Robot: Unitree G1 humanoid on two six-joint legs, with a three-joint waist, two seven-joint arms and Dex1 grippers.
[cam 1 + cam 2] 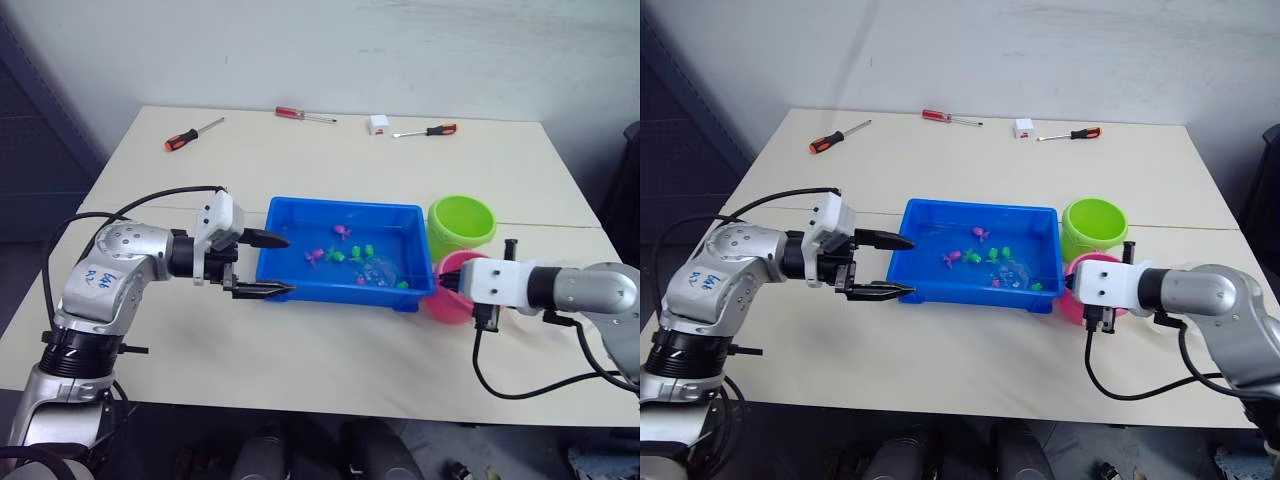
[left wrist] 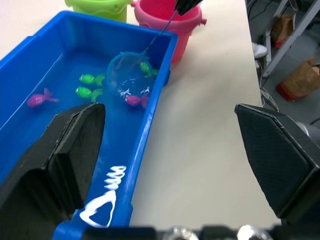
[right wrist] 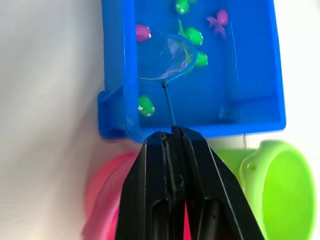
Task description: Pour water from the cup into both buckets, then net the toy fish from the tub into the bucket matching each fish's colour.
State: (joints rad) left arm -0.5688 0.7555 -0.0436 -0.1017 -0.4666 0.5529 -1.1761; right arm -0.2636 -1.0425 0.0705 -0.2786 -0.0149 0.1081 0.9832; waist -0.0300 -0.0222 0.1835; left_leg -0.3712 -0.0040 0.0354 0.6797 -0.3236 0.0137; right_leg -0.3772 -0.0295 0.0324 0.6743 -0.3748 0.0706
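I note my right gripper point(image 3: 172, 135) clamped on the net point(image 3: 167, 57) handle, reaching at a downward slant over the pink bucket point(image 1: 448, 296), hoop dipped in the tub point(image 1: 300, 285); my left gripper point(image 1: 268, 265) is spread apart at the tub's end.

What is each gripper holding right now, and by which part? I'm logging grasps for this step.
The right gripper holds the net by the end of its thin dark handle, hoop down in the tub. The left gripper is open and holds nothing.

Each arm has a silver-grey metal shell with black joint rings and a white wrist housing. Black cables loop outside both arms. The left pincer point(image 1: 268, 264) has two black tapered fingers; handwritten blue marks sit well behind it on the shell.
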